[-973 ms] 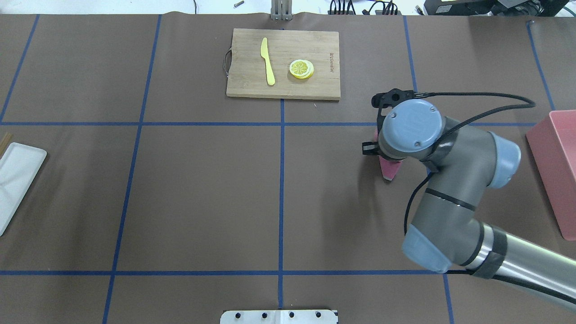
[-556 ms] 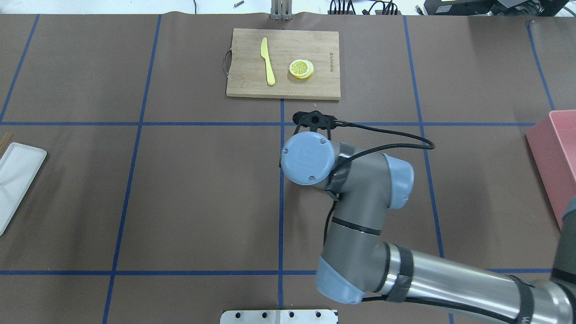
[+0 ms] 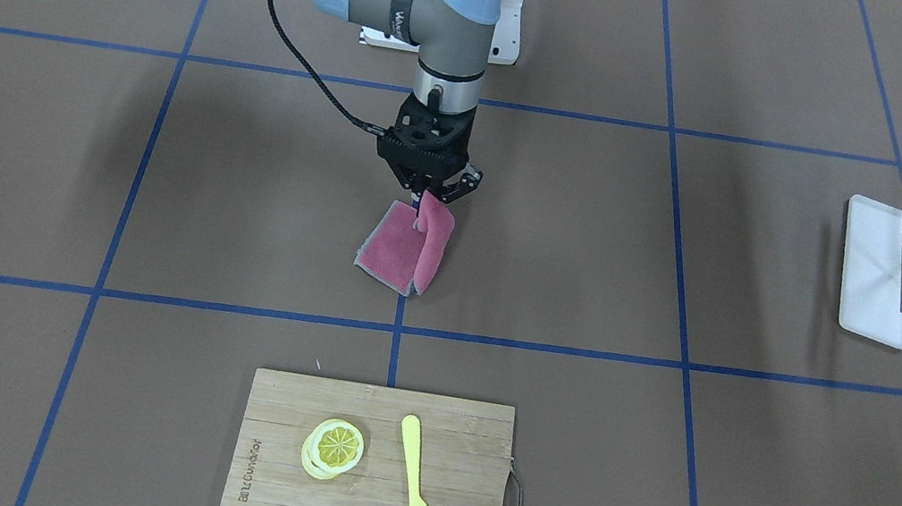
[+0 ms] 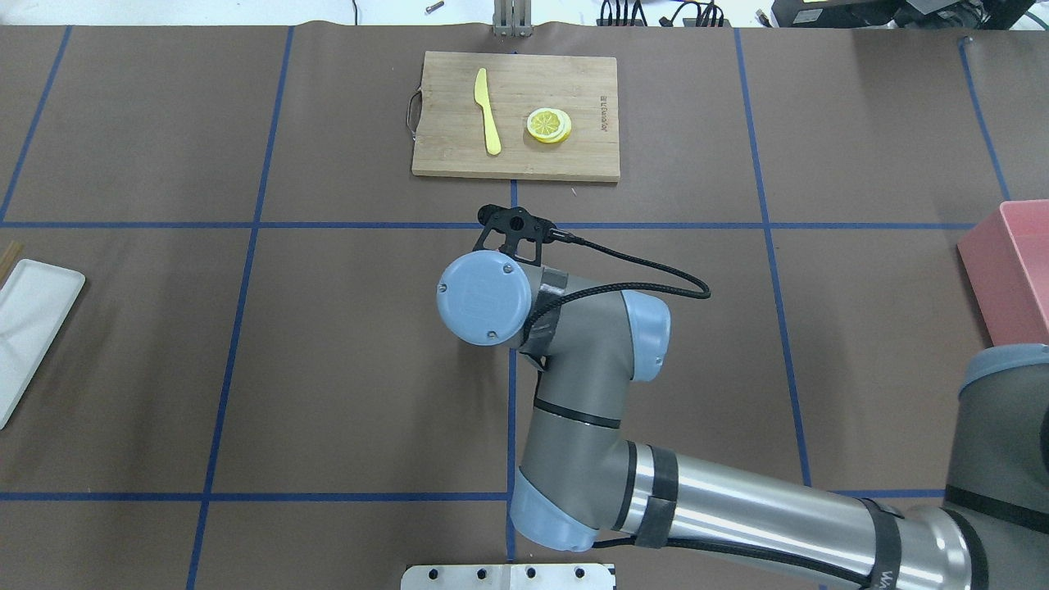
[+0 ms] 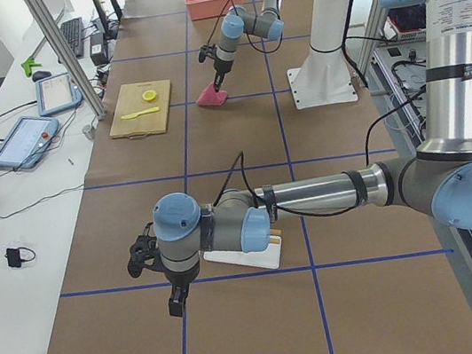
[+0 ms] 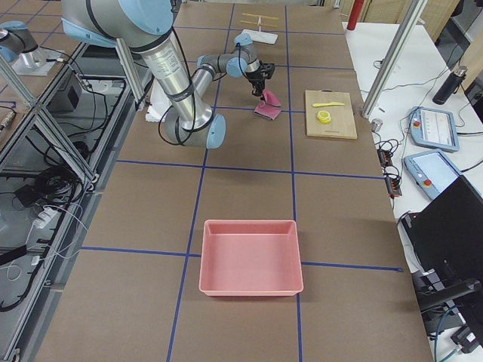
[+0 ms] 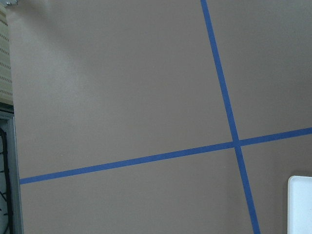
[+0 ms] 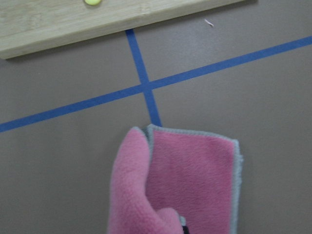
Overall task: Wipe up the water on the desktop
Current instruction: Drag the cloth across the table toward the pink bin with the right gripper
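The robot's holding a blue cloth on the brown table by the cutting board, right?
Not quite. The cloth is pink, not blue; the exterior front-facing view shows it. The right gripper does hold it on the brown desktop by the cutting board.

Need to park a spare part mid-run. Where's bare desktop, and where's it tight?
Bare: the desktop between tray and centre tape line; also the far stretch between board and bin. Crowded: just before the board, where the right gripper holds the cloth, its arm spanning the near right.
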